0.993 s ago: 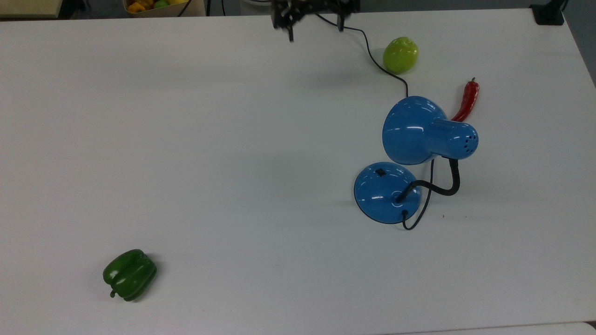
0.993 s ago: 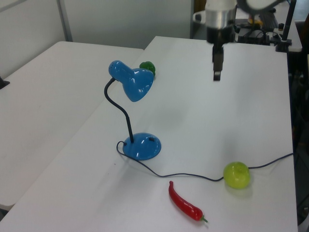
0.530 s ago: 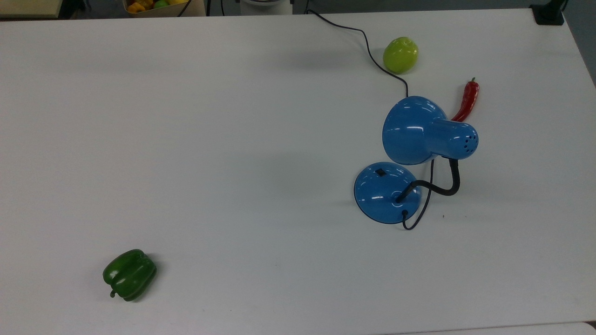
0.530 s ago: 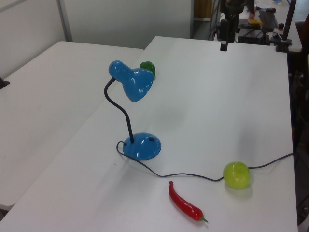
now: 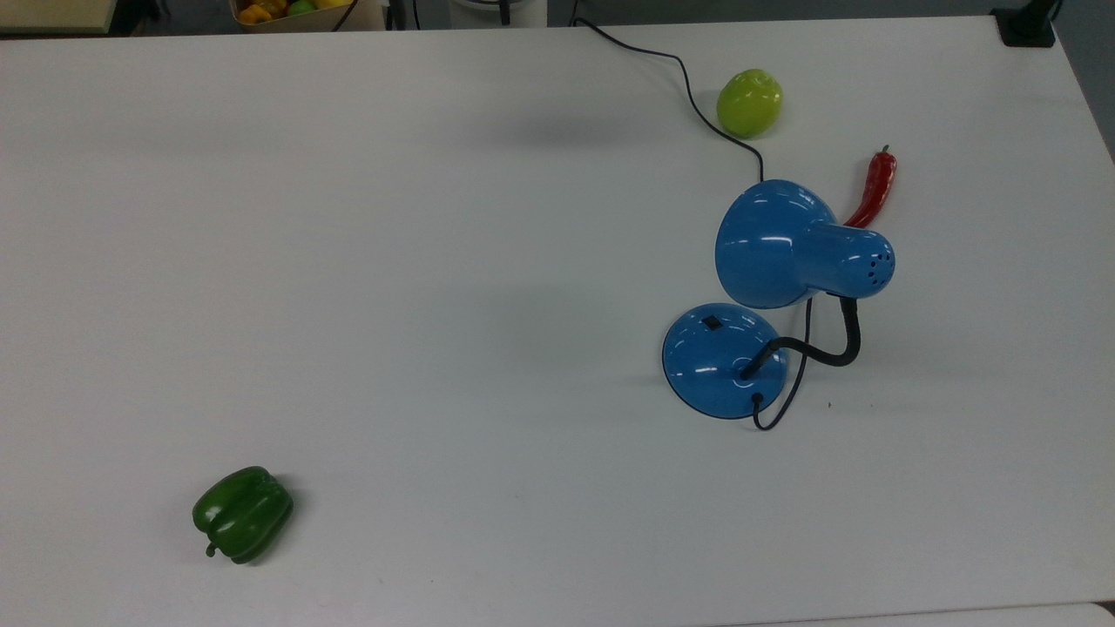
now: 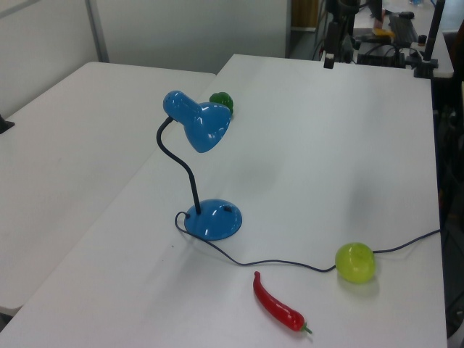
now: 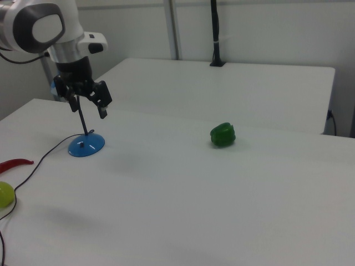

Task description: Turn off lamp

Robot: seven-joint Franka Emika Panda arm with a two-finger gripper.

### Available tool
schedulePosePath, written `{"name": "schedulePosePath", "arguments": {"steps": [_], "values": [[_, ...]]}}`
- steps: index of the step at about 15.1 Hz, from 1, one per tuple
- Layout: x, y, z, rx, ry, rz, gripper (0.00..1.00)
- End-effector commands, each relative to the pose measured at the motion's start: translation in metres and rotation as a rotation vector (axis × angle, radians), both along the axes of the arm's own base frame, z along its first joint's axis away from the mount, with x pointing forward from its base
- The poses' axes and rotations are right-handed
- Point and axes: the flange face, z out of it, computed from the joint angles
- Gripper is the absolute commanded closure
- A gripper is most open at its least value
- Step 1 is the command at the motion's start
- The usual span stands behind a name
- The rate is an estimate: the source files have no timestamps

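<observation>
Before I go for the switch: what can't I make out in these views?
Top view: switch too small to read on or off.
Right view: lamp shade hidden behind the open tool.
Top view: red chili lower end under the shade.
Left view: green bell pepper partly behind the shade.

Even, bright overhead light fills all three views. The white table (image 5: 435, 261) carries only soft, faint shadows (nothing hard-edged). Small glare streaks sit on the lamp (image 5: 784, 248) shade and base; the top view looks slightly grainy.
</observation>
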Motion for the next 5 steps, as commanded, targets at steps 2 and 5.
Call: {"name": "schedulePosePath", "arguments": {"steps": [2,5], "values": [[0.0123,0.0063,0.0063,-0.01,-0.027,0.059,0.0],[0.0083,0.0111,0.0088,-0.012,-0.023,0.069,0.0]]}}
